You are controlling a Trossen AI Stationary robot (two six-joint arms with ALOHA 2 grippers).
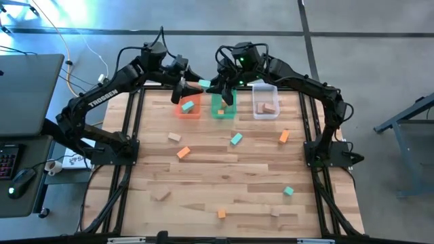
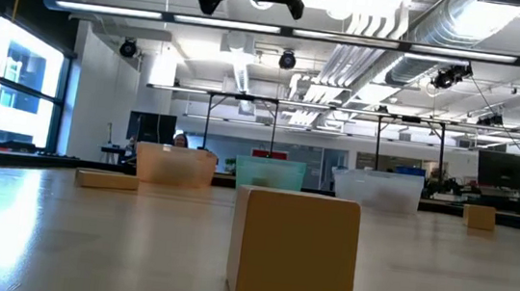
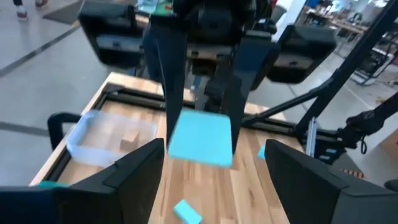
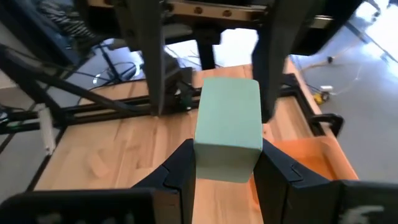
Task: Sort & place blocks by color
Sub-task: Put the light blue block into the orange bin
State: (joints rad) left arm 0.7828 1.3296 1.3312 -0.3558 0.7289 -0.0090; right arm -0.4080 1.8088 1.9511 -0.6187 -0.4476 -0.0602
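A teal block hangs in the air over the table's far edge, above the gap between the orange tray and the green tray. My right gripper is shut on it, coming from the right. My left gripper faces it from the left and is open. Its fingers stand on either side of the block's free end without plainly touching it. Loose blocks lie flat on the table: teal, orange and tan among them. My right gripper pinches the teal block by two opposite sides between its two fingers. The fingers come from the table's right, slanting slightly down. The block sticks out past the fingertips toward the left gripper and is lifted clear of table and trays.
A clear tray with tan blocks stands right of the green one. The orange tray holds a teal block. More blocks lie near the front: teal, orange, tan. An orange block stands close before the low camera.
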